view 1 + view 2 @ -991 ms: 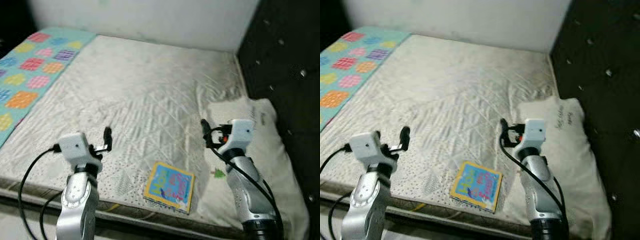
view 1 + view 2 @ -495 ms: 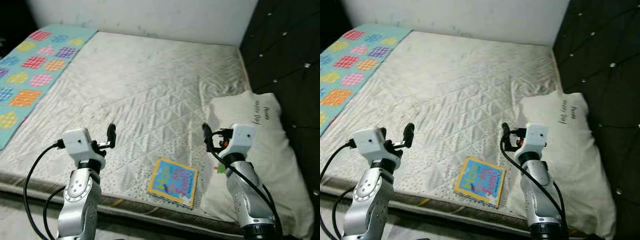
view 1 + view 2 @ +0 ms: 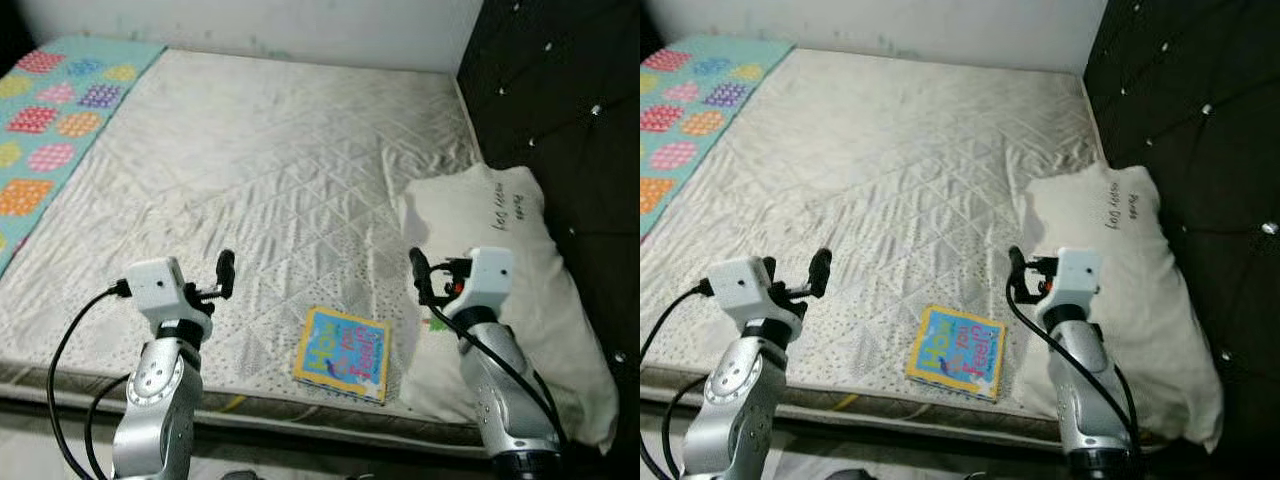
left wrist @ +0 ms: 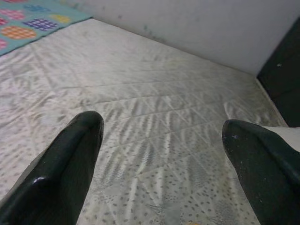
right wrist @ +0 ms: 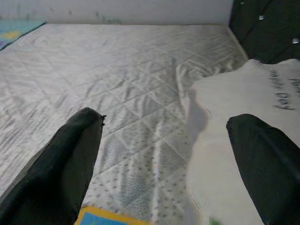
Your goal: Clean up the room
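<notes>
A bare quilted mattress (image 3: pixel 270 170) stretches beyond both wide-spread grippers; a white pillow (image 3: pixel 520 290) lies under the right gripper (image 3: pixel 418 275), while a colourful book (image 3: pixel 343 353) (near the edge) rests between it and the left gripper (image 3: pixel 226 272).

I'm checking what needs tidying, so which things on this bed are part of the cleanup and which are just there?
For the job:
- colourful book at the mattress's near edge
- white pillow beside it
- left gripper, open, empty
- right gripper, open, empty

Just there:
- quilted mattress
- patterned blanket
- dark headboard
</notes>
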Robot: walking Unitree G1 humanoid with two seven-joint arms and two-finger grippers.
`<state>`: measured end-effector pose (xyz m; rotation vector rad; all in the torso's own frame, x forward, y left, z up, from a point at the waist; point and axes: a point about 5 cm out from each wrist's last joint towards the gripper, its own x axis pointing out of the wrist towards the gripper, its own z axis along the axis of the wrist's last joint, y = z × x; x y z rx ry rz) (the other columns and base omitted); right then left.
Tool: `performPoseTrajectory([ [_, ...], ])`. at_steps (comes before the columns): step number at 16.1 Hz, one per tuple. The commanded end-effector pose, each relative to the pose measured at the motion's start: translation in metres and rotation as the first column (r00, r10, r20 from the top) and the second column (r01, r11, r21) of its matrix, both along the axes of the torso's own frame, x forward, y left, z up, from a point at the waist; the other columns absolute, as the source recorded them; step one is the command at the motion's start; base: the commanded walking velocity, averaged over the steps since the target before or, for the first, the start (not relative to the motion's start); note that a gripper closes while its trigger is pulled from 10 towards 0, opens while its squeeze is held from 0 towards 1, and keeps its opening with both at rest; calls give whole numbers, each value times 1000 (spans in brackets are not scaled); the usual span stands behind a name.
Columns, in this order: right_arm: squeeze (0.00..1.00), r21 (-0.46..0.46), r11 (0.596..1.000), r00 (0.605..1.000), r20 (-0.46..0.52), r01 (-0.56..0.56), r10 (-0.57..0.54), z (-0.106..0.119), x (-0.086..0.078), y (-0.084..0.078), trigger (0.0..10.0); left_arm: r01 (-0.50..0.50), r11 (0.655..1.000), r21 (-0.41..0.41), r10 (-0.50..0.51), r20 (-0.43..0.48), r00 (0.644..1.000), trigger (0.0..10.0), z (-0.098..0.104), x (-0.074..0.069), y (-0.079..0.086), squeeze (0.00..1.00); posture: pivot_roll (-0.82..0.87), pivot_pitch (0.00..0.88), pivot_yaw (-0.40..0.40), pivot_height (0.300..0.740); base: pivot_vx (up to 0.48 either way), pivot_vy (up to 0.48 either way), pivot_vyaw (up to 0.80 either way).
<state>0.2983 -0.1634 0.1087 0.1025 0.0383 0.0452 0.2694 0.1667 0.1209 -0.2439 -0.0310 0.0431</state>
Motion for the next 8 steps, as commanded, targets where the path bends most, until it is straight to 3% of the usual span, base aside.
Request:
performPoseTrajectory([
  [1,0,9,1000,1000,13,-13,13,4,0,5,10000,-4,1000,9,4,-6,1000,10000,0,-2,4,0,85,174,-4,740,0,307,0],
  [8,0,7,1000,1000,6,-17,17,3,1,5,10000,1,1000,8,-1,-12,1000,10000,1,-1,3,0,86,176,-3,740,0,307,0],
])
